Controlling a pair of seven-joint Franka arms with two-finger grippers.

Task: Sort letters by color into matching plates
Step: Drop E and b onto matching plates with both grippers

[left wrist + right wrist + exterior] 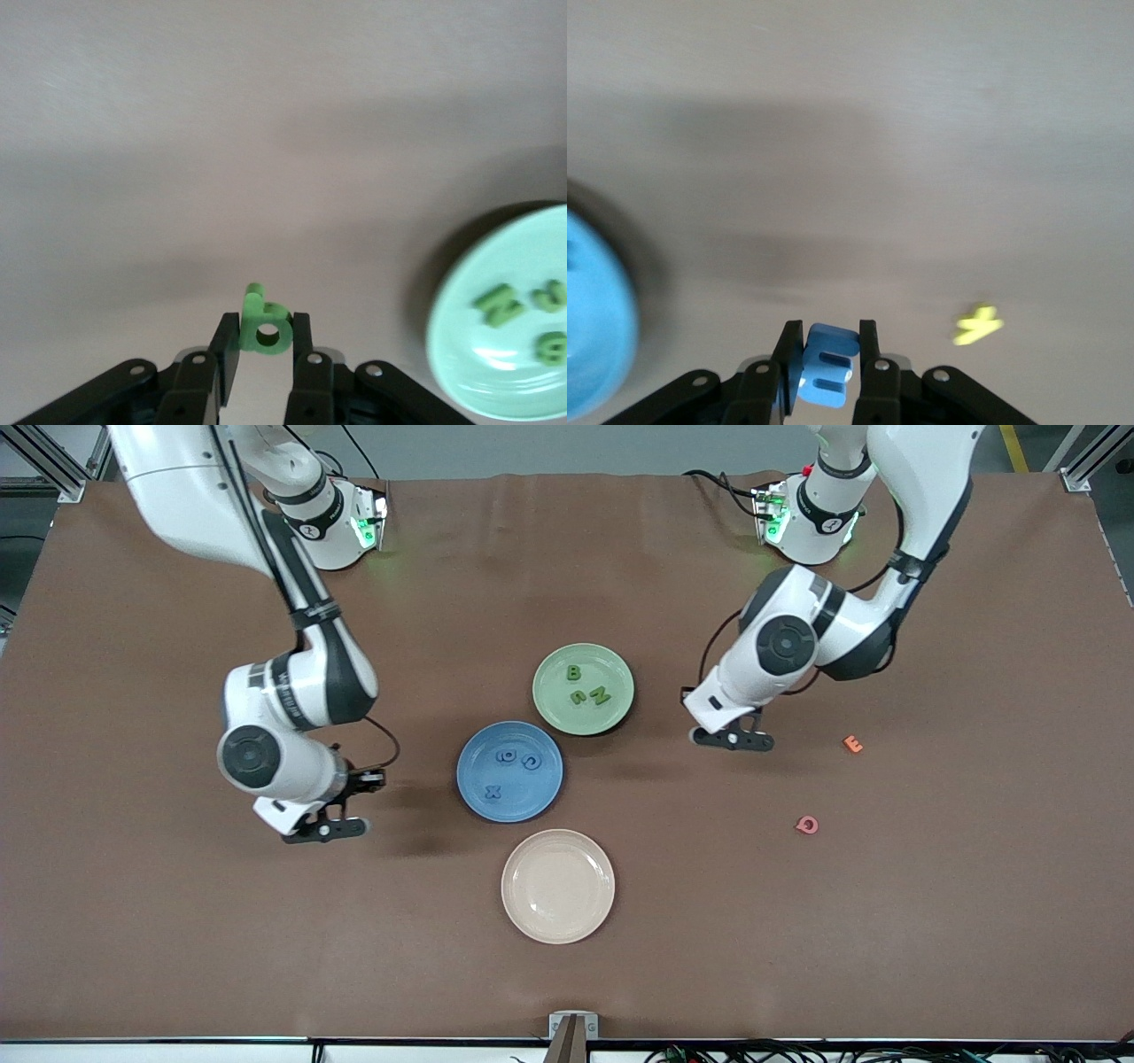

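My left gripper [732, 739] hangs over the bare table beside the pale green plate [611, 669], toward the left arm's end. In the left wrist view it [264, 341] is shut on a green letter b [263, 328]. The plate [514, 257] holds three green letters [578, 686]. My right gripper [323, 829] hangs over the table beside the blue plate [523, 793], toward the right arm's end. In the right wrist view it [830, 354] is shut on a blue letter E [828, 365]. The blue plate [594, 328] holds three blue letters [509, 766]. The front view hides both held letters.
A beige plate [558, 886] lies nearer the front camera than the blue plate. An orange E [852, 745] and a red D [807, 825] lie toward the left arm's end. A yellow letter [977, 324] lies on the table near my right gripper.
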